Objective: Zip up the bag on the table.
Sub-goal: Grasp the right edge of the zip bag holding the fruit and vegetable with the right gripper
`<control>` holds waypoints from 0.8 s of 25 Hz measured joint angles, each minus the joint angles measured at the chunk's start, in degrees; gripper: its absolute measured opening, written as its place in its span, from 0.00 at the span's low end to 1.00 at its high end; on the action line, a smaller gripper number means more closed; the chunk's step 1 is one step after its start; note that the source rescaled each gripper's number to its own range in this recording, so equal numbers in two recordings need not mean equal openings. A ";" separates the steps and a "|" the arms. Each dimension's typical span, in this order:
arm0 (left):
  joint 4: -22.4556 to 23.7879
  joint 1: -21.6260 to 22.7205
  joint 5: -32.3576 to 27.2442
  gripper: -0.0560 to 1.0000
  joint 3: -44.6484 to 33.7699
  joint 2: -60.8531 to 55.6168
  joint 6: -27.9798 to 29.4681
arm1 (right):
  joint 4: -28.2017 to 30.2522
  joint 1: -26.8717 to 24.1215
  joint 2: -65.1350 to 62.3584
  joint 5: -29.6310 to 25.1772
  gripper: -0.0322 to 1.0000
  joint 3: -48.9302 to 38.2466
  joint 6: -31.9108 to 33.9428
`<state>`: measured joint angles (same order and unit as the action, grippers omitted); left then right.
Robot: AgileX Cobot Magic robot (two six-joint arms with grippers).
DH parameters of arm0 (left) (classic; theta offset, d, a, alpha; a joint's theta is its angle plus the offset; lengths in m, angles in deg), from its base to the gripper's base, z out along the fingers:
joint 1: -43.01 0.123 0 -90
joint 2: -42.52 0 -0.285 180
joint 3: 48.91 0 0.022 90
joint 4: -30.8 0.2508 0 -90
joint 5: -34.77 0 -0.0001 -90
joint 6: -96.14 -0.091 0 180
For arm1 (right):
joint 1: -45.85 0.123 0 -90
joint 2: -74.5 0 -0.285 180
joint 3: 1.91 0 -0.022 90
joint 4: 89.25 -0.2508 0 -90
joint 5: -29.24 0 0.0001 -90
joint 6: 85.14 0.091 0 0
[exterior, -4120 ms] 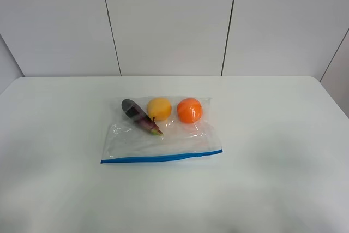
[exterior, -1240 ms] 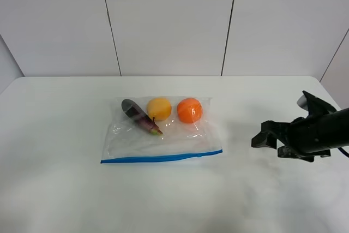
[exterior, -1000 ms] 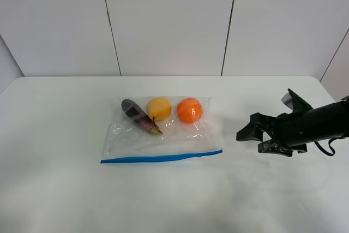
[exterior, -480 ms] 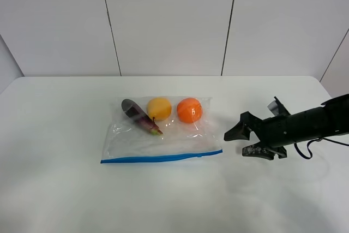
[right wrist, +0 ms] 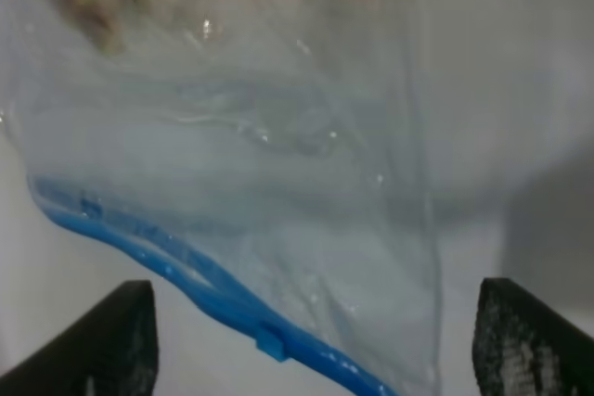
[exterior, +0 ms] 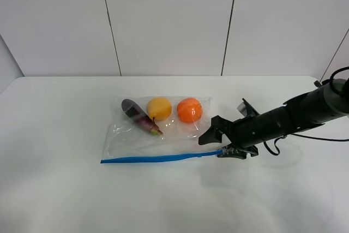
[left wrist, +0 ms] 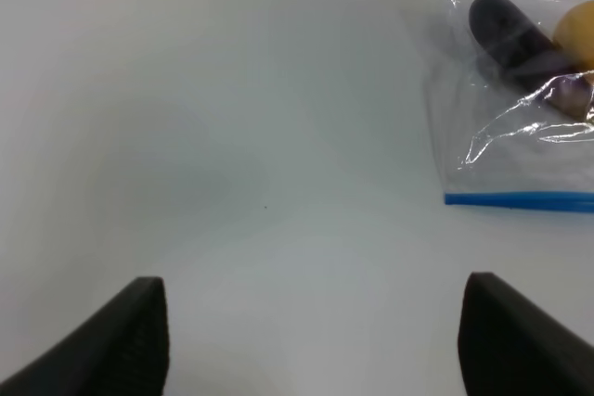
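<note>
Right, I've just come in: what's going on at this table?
A two-armed robot is working on a clear bag of produce on the white table. Its right gripper, open, sits at the right end of the blue zipper strip, the slider just left of its jaws and not gripped. The left gripper hangs open over bare table beside the bag's other end.

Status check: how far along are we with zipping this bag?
Done: the approach. The right gripper sits at the right end of the blue zipper strip on the bag, jaws open astride that corner. In hand: nothing gripped yet. Left: probably grasp the slider tab and run it along the strip. The left gripper hangs open over the table, off the bag.
</note>
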<state>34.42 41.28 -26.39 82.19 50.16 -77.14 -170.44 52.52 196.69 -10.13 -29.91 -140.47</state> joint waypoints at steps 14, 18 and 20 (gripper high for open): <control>0.05 0.00 0.00 0.94 0.00 0.00 0.00 | 2.76 0.00 0.04 -0.82 0.60 0.00 3.16; 0.05 0.00 0.00 0.94 0.00 0.00 0.00 | 2.78 0.00 0.04 -0.95 0.43 0.00 3.16; 0.05 0.00 0.00 0.94 0.00 0.00 0.00 | 2.83 0.00 0.04 -0.95 0.32 0.00 3.16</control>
<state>34.47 41.28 -26.39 82.19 50.16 -77.14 -167.61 52.52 196.74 -11.08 -29.91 -137.31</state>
